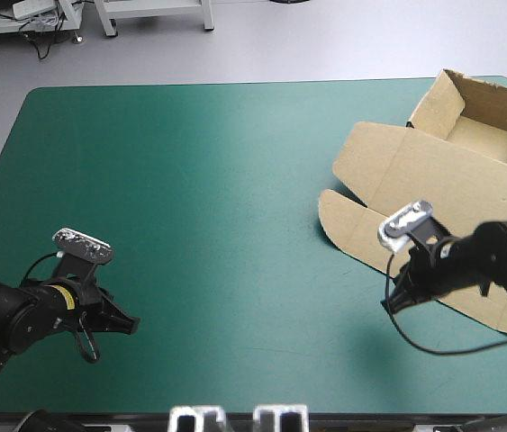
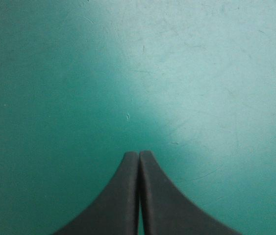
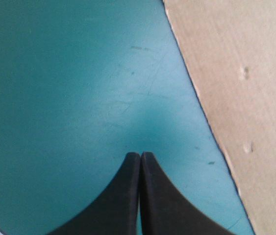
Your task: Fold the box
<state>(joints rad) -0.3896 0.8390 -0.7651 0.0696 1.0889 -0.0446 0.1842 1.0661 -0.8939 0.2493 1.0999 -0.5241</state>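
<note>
One brown box [image 1: 433,180], partly raised

The cover [image 1: 190,180] is lit from above. A pale bright patch is seen near its middle, and its left side is dimmer. A thin dark shadow is cast along the edge of the box [image 1: 433,180].

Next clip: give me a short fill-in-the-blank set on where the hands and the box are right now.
The left hand is ____ over the bare cover.
The box lies toward the cover's ____ edge.
The right hand, shut beside the box, holds ____.
Missing words: shut; right; nothing.
</note>
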